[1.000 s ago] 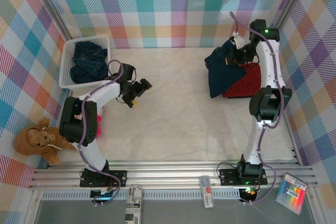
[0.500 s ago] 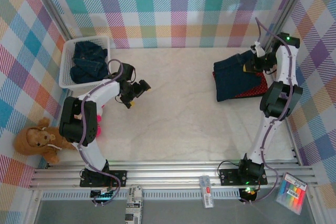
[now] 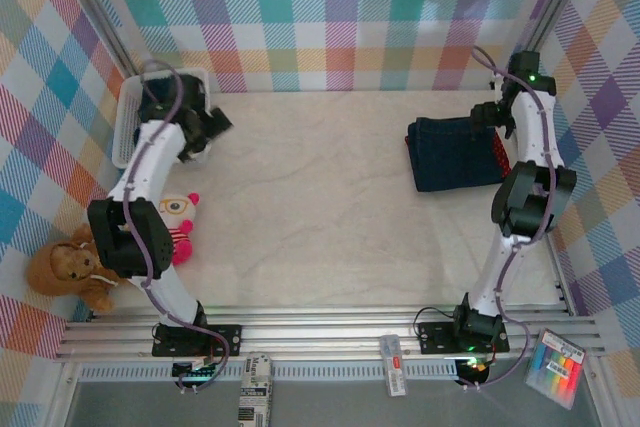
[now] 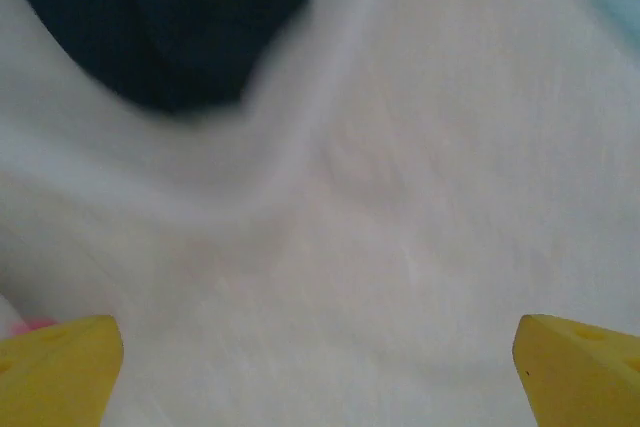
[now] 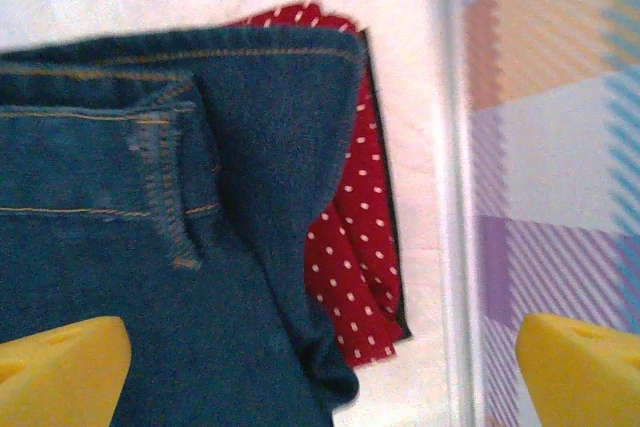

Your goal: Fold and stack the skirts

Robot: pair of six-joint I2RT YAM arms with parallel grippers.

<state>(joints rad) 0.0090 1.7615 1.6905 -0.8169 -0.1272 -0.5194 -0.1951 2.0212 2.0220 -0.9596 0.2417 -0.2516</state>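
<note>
While atop one red skirt (image 5: 355, 267), one denim skirt (image 3: 455, 152).

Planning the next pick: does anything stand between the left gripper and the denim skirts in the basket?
Only the basket's own right wall: the open left gripper hangs at that rim, with the denim skirts piled just inside. Nothing else visible blocks them, though the left wrist view is blurred.
</note>
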